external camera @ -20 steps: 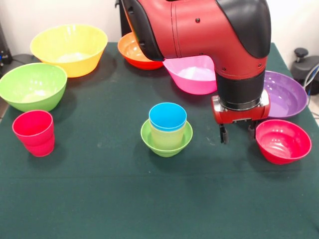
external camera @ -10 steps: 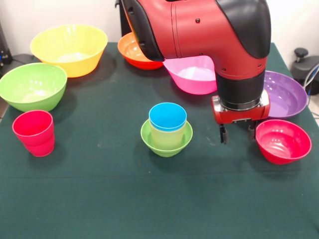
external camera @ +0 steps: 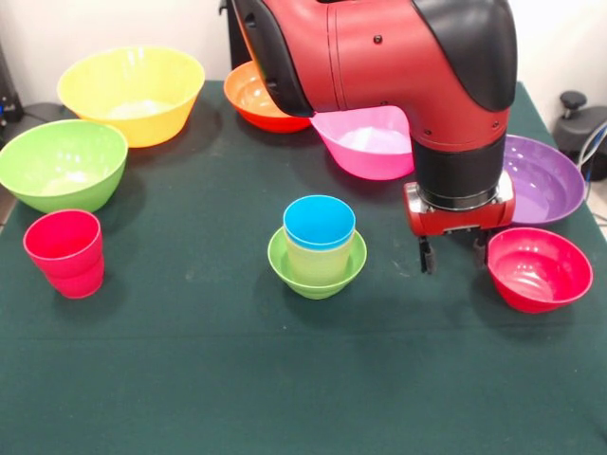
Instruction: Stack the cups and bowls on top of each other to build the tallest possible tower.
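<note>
Sitting mid-table: tower (external camera: 318,248), blue cup (external camera: 320,222) nested in pale yellow cup (external camera: 316,260), both standing upright in small lime-green bowl (external camera: 317,268). Hovering just right of it, between tower and small red bowl (external camera: 538,269): gripper (external camera: 453,253), fingers spread, pinching nothing, touching neither. Standing alone near the left edge: red cup (external camera: 64,253). Lying behind it: green bowl (external camera: 62,164), then yellow bowl (external camera: 131,94). Showing partly behind the arm (external camera: 379,57): orange bowl (external camera: 252,100), pink bowl (external camera: 370,142), purple bowl (external camera: 542,178), all resting on dark green table (external camera: 190,370).
</note>
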